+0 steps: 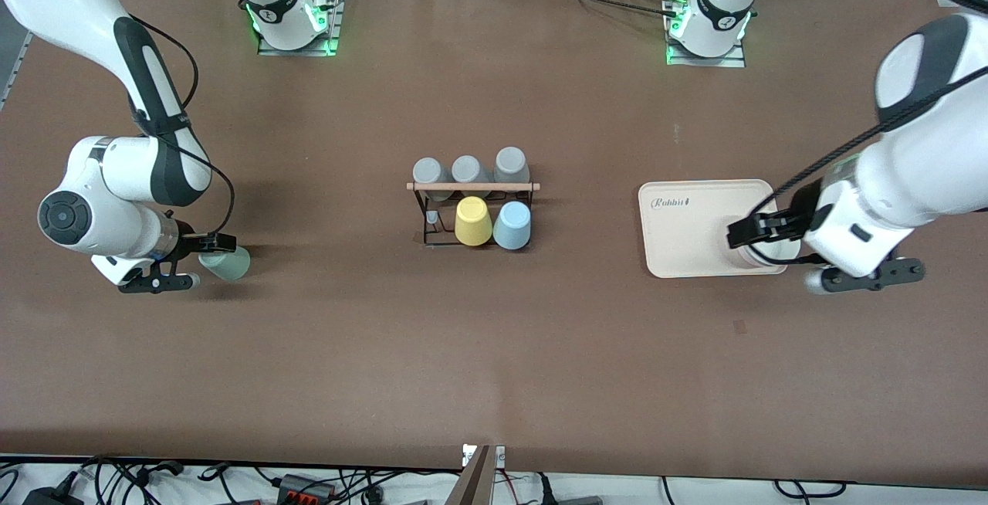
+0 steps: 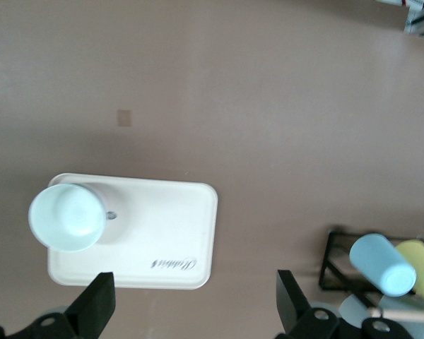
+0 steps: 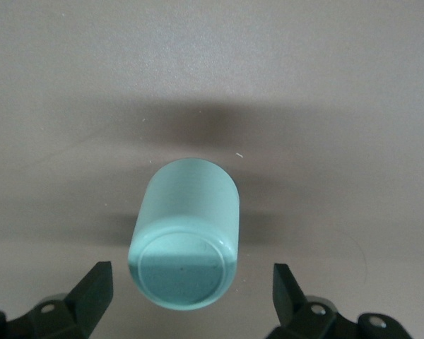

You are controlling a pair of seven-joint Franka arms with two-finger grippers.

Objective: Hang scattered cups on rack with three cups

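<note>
Front view: right gripper (image 1: 202,262), fingers wide, flanks a mint cup (image 1: 226,263) standing upside down; left gripper (image 1: 772,246), also wide, hangs over a cup (image 2: 67,217) on the tray (image 1: 687,227).

The only readable text is the script word "Rabbit" printed on the cream tray (image 1: 695,219).

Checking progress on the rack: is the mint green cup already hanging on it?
No, the mint green cup stands upside down on the table by the right gripper, well apart from the rack.
</note>
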